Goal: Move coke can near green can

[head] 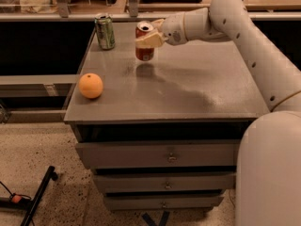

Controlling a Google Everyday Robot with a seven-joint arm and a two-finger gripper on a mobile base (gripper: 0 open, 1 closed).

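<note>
Clearly mid-carry: the gripper (146, 37), at the rear of the tabletop (188, 88), has its fingers (153, 40) clamped on the upper half of the coke can (144, 51). The can hangs upright, seemingly just off the surface, a short way right of the green can (105, 31) at the back left corner. To finish well, carry it leftward low and level, stop beside the green can without knocking it, set it flat, then release. Both cans are thin, glossy aluminium cylinders, likely easy to dent or tip. The tabletop is smooth, grey and faintly reflective. A round, matte orange (91, 85) sits well apart near the left edge.
</note>
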